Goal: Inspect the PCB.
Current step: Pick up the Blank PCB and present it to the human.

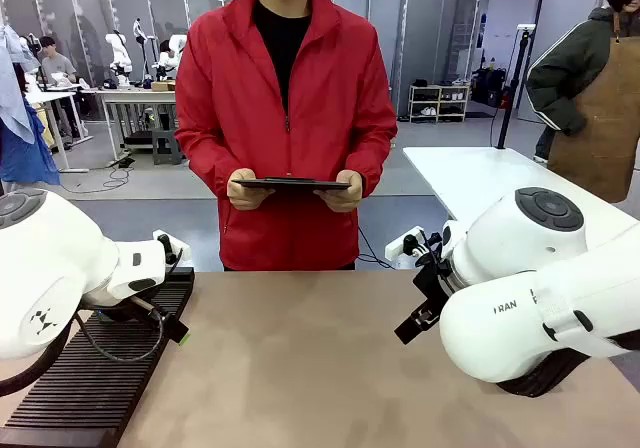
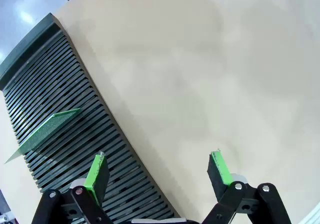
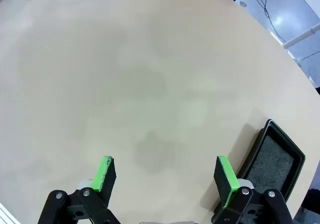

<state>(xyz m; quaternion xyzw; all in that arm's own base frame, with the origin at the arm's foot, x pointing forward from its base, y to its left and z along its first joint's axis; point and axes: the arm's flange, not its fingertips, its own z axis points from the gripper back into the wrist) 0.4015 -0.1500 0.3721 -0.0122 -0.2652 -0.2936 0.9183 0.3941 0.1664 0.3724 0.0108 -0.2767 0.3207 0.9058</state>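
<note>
In the front view, a person (image 1: 285, 98) in a red jacket stands at the far side of the worktop (image 1: 300, 368), holding a dark tablet (image 1: 292, 183) level in both hands. The left arm (image 1: 50, 268) hangs over a black slotted rack (image 1: 90, 388) at the robot's left end of the worktop. The right arm (image 1: 530, 308) sits at the other end above bare surface.

In the left wrist view, the PCB (image 2: 45, 130) stands on edge in one slot of the rack, leaning, with its green face showing. The left claw (image 2: 159, 170) is released, with its jaws wide and nothing between them. One finger hangs over the rack's near slots and the other over bare worktop. The board lies ahead and to one side, well apart from both fingers.

In the right wrist view, the right claw (image 3: 165, 174) is also released and empty above bare worktop. A shallow black tray (image 3: 280, 156) lies just beside one finger, near the worktop's edge.

Judged from this, the inspection is at its very start. The board sits in its slot and no claw touches it. What remains is likely everything: bringing the left claw across to the board, gripping its edge, lifting it clear of the rack and presenting it for checking. It would then be set down somewhere, and the tray may be that place.
</note>
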